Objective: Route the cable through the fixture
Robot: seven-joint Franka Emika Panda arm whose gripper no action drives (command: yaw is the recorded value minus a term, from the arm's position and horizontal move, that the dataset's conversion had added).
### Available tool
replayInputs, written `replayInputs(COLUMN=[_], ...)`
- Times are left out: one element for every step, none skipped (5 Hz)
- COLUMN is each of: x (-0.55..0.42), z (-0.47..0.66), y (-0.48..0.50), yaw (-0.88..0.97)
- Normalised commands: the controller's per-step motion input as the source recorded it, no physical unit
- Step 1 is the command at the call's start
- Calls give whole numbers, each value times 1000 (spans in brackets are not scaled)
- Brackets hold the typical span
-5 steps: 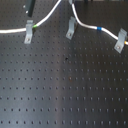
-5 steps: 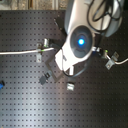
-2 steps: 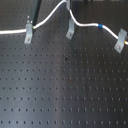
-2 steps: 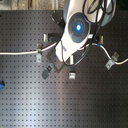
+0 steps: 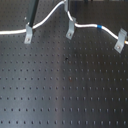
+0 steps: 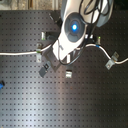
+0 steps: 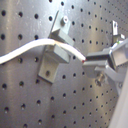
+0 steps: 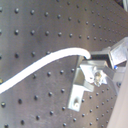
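The white cable (image 5: 47, 19) runs in from the first exterior view's left and passes over three grey fixture clips (image 5: 28, 34), (image 5: 70, 31), (image 5: 120, 41). Its blue band (image 5: 100, 27) lies between the last two. Between the first two clips the cable rises in a loop to the top edge. In the first wrist view the cable (image 7: 25, 52) passes through a clip (image 7: 55, 52) and ends between the fingers of my gripper (image 7: 90, 60). The gripper is shut on the cable in the second wrist view too (image 8: 95, 67). The green band and the yellowish end are not clear.
The white arm (image 6: 74, 26) with a blue light covers the middle clips in the second exterior view. The black perforated board (image 5: 65, 90) fills the scene. A dark bar (image 5: 33, 12) slants down near the first clip. A small blue object (image 6: 1, 85) sits at the second exterior view's left edge.
The arm has moved toward the top of the second exterior view. The cable loop between the first two clips has been drawn higher and tighter in the first exterior view.
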Motion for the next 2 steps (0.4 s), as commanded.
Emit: replayInputs(x=[-148, -17], z=[366, 241], y=[185, -11], yaw=[3, -88])
